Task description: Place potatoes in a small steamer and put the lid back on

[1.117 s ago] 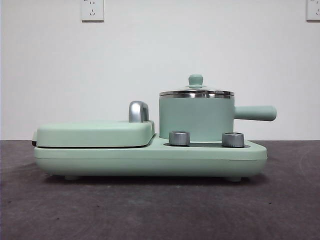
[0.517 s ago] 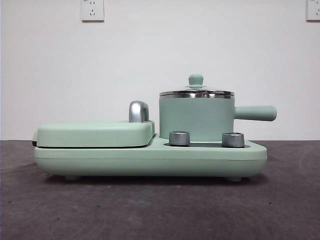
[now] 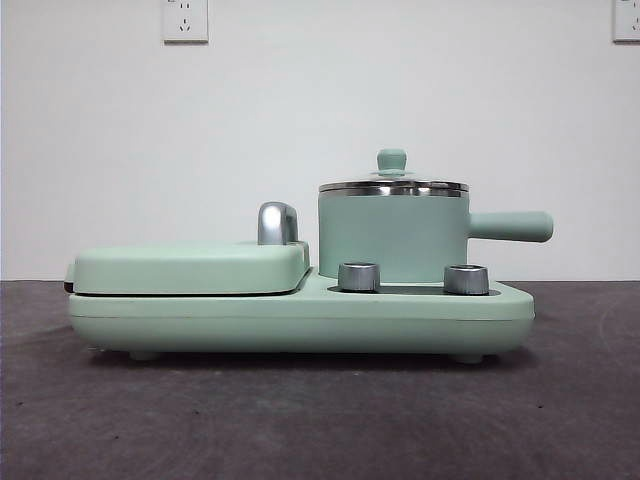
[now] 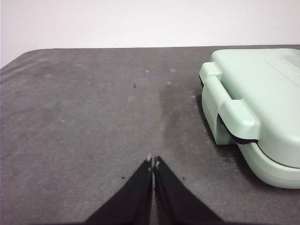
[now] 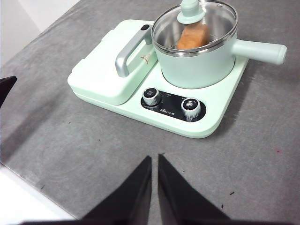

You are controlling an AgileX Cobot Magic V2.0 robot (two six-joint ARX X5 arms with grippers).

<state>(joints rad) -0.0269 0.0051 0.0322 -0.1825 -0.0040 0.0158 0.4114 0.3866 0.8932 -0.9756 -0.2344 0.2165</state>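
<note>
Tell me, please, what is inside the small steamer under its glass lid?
Through the lid, the right wrist view shows one orange-brown potato inside the small steamer. Its underside and the pot's floor are hidden; the front view shows only the pot's wall.

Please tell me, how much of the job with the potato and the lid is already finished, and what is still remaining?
It looks finished. The potato lies inside the small steamer, seen through the glass lid, which sits level on the steel rim. Nothing is in hand: the left tool and the right tool are both shut, empty and apart from the cooker. Nothing appears left to do.
</note>
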